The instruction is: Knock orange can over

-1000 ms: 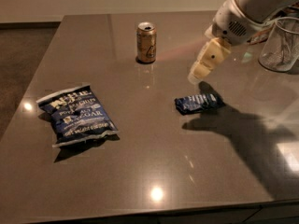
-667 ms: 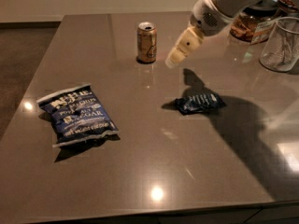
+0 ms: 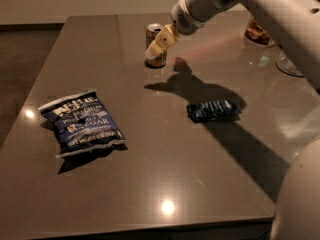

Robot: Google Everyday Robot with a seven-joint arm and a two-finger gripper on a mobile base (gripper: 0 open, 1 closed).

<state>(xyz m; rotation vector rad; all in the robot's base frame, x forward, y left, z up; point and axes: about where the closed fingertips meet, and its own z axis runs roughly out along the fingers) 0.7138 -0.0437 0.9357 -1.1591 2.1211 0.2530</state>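
One broad counter (image 3: 200,184) carries everything, a smooth grey-brown slab polished enough to mirror the lamps and hold a hard shadow. Over it the white, rounded arm (image 3: 260,4) has swung within the last second from the right side across to the far middle, its shadow now reaching towards the can. The large blue crisp bag (image 3: 82,124), crinkled and puffed, lies flat near the left edge, unmoved; the small dark-blue snack packet (image 3: 212,110), crumpled and glossy, lies right of centre, likewise where it was. The orange can (image 3: 161,60), a short bronze-orange metal cylinder with a silver top, stands upright at the far middle of the counter, not yet tipped. The hand (image 3: 159,43), pale cream and tapered, hung well to the can's right a moment ago and now overlaps its upper side, seemingly touching; the hand is spread. By my judgement the approach is still going on and the sideways push is yet to start, though a light can on so slick a surface may slide before it topples
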